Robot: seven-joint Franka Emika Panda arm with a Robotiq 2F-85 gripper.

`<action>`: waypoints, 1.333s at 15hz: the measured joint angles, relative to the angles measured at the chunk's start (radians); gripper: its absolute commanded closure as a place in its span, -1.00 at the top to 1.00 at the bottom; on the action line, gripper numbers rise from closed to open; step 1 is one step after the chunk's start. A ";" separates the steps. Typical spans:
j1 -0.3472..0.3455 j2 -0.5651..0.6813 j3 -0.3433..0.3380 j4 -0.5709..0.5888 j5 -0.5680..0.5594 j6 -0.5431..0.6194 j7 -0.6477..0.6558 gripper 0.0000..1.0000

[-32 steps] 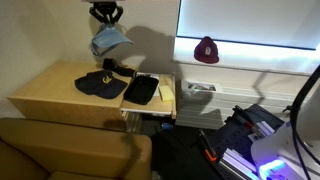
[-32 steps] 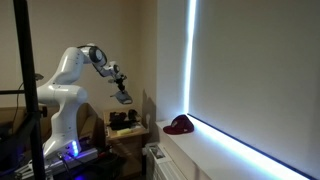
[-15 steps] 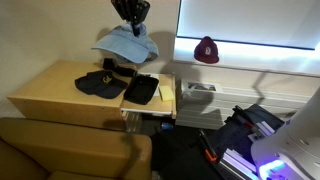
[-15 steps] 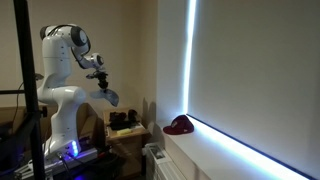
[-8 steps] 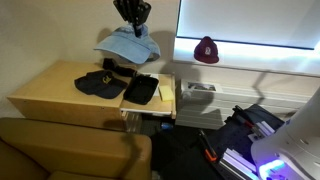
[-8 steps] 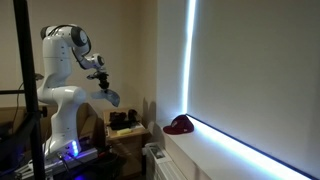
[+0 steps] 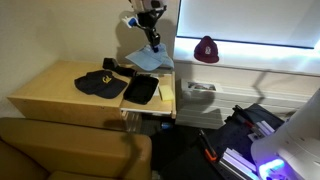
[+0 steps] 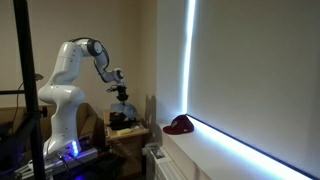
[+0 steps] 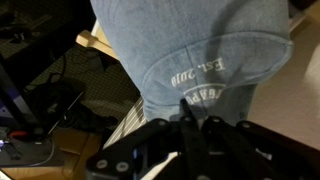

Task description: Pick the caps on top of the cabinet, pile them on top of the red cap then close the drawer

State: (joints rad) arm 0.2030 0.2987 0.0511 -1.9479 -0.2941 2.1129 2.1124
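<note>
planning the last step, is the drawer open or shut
Open: the drawer sticks out of the cabinet, black inside showing.

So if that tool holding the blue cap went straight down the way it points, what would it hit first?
Probably the cabinet top by the open drawer, with the light blue cap squashed under the tool; depth is unclear.

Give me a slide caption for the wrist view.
Shut pincer gripping a light blue fabric baseball cap with white lettering.

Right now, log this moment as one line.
end effector: shut on light blue cap over cabinet | navy cap: on cabinet top | red cap: nothing on it | drawer: open
</note>
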 measured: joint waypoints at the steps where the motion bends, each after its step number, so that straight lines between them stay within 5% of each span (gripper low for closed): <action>1: -0.027 0.010 -0.031 0.004 0.009 0.015 0.000 -0.97; 10: -0.284 -0.067 -0.262 0.022 0.135 0.042 -0.025 -0.88; 14: -0.265 -0.054 -0.249 0.020 0.134 0.042 -0.013 -0.97; 20: -0.308 -0.027 -0.270 0.077 0.088 0.042 -0.385 -0.97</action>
State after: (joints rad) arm -0.1053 0.2719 -0.2190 -1.8711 -0.2057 2.1547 1.7275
